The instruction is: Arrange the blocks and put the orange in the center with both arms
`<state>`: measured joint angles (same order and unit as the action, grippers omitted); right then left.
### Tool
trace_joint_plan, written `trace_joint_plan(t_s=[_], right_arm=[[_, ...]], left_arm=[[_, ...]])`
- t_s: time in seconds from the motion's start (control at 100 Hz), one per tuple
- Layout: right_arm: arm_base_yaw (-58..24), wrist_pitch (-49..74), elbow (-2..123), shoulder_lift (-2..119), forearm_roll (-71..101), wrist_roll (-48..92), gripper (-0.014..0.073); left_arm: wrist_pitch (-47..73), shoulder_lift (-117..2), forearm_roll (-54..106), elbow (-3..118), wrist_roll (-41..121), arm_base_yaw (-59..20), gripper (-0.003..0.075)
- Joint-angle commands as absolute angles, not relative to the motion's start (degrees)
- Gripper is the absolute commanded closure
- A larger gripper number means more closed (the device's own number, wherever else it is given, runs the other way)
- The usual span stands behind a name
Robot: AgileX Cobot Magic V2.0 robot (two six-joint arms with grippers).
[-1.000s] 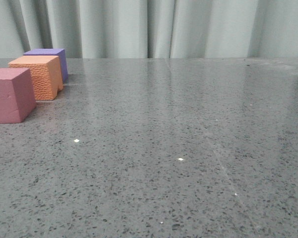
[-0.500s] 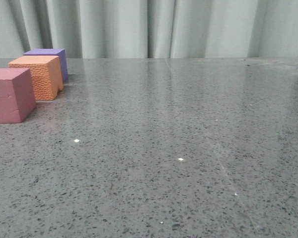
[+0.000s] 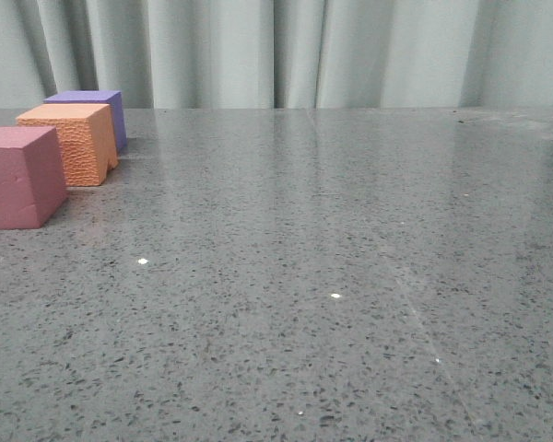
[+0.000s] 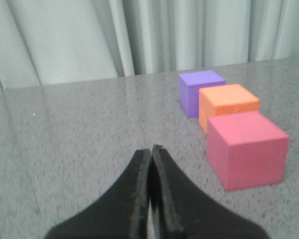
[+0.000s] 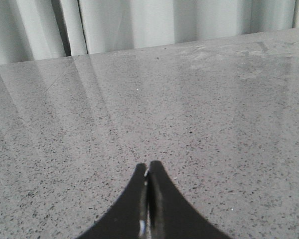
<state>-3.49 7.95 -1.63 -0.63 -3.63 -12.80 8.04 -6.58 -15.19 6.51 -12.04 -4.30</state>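
The front view shows three blocks in a row at the counter's (image 3: 350, 276) left edge: purple block (image 3: 100, 109), orange block (image 3: 69, 143), pink block (image 3: 17, 177); no arms; only the wrist views show the left end effector (image 4: 150, 152) and right end effector (image 5: 148, 167), both pressed together, holding nothing.

**Both grippers closed, holding nothing**

The left gripper (image 4: 151, 152) has its two black fingers pressed together, tips meeting in a narrow point with only a thin seam between them. The right gripper (image 5: 148, 167) is in the same state, its fingers closed tip to tip. Nothing sits between either pair. Neither arm appears in the front view, so their wider pose cannot be told.
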Motion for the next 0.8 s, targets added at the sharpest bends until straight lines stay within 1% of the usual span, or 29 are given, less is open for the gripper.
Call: trace_joint_plan(t_s=[0.0, 0.2, 0.26, 0.56, 0.79], right_arm=[[-3.2, 3.0, -0.8, -1.8, -3.6, -12.4, 0.0662], [-3.2, 3.0, -0.8, -1.8, -3.6, -12.4, 0.0662], [-3.2, 3.0, -0.8, -1.8, -3.6, -12.4, 0.0662], [-3.2, 3.0, -0.8, -1.8, -3.6, -12.4, 0.0662], [-3.2, 3.0, -0.8, -1.8, -3.6, -12.4, 0.0662]], left_arm=[[0.0, -4.5, -12.2, 3.6, -11.9, -2.3, 0.073], [-3.6, -1.9, -10.7, -2.9, -11.9, -0.6, 0.073], [-2.1, -1.9, -10.7, -2.9, -11.9, -0.6, 0.073], [-2.4, -1.9, -12.1, -2.9, -11.9, -0.6, 0.0731], [-4.8, -1.9, -13.4, -2.9, -11.9, -0.6, 0.073]])
